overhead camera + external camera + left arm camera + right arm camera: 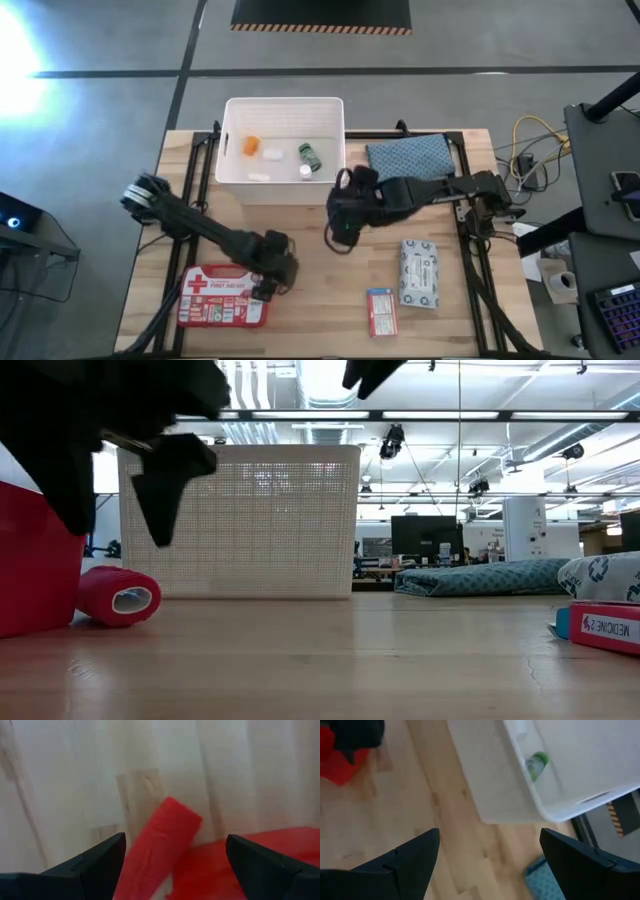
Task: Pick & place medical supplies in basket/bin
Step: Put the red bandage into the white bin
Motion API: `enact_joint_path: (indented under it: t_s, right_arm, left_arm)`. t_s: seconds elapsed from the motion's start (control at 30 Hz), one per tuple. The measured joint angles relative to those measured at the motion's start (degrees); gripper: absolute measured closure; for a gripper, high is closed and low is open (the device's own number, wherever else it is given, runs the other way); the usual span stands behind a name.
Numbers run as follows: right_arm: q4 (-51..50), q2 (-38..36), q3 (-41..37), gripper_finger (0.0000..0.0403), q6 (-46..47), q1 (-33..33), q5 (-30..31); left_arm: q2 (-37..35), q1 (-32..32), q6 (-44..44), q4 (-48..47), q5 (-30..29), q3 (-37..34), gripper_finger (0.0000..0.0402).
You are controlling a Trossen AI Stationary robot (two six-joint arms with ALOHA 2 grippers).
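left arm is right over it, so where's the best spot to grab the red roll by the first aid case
Across the middle of its round body. The red roll lies on its side beside the first-aid case, its open core facing sideways in the low view. The open left end effector should probably drop from above, one finger on each curved side.

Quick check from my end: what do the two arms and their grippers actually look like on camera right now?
Both arms are dark, nearly black, built of slim jointed links. The left gripper and right gripper each end in two flat, black, wedge-shaped fingers, matte and unmarked. The right arm's wrist housing looks bulky and rounded. Loose cables show on both arms.
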Motion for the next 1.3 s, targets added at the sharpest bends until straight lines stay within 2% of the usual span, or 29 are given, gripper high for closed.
enact_joint_path:
  t_s: [0.1, 0.27, 0.37, 0.47, 0.6, 0.77, 0.9, 1.0, 1.13, 1.2, 1.3]
  right_arm:
    - [0.2, 0.0, -2.6, 0.0067, 3.7, 2.0, 0.5]
    - [0.1, -0.7, -7.5, 0.0068, 10.2, 6.1, 1.7]
    - [0.1, -2.1, -10.6, 0.0071, 14.6, 8.8, 3.4]
    - [-0.3, -4.5, -14.0, 0.0075, 19.8, 11.4, 5.2]
    - [-3.0, -8.3, -18.4, 0.0076, 28.6, 15.1, 7.0]
    - [-5.0, -14.1, -24.6, 0.0076, 40.2, 19.0, 9.8]
    - [-5.2, -18.8, -29.3, 0.0076, 48.0, 22.0, 13.0]
    - [-5.2, -21.5, -31.7, 0.0076, 51.2, 23.7, 15.8]
    - [-5.2, -23.0, -32.4, 0.0076, 51.7, 24.2, 16.6]
    - [-5.2, -22.9, -32.4, 0.0076, 51.4, 24.2, 16.6]
    - [-5.2, -22.8, -32.4, 0.0077, 50.9, 24.3, 16.5]
  left_arm:
    - [6.2, 1.2, 3.1, -4.7, 0.2, 5.7, 0.0082]
    - [16.0, 1.6, 3.1, -13.4, 0.4, 13.0, 0.0082]
    - [19.0, 1.6, 4.0, -15.0, 1.9, 14.8, 0.0085]
    - [19.9, 1.6, 4.7, -15.8, 2.2, 15.9, 0.0105]
    - [19.6, 2.0, 4.9, -16.1, 2.4, 16.6, 0.0169]
    - [19.6, 3.5, 6.9, -20.9, 1.4, 18.0, 0.028]
    - [19.1, 4.4, 6.9, -26.9, 0.6, 24.7, 0.0353]
    - [17.3, 4.6, 5.8, -29.1, -1.8, 34.2, 0.0374]
    - [14.0, 4.7, 2.3, -29.9, -7.8, 47.4, 0.0367]
    - [12.2, 5.2, 2.0, -30.1, -13.8, 52.9, 0.0362]
    - [9.1, 7.1, 2.2, -31.7, -27.3, 59.5, 0.0362]
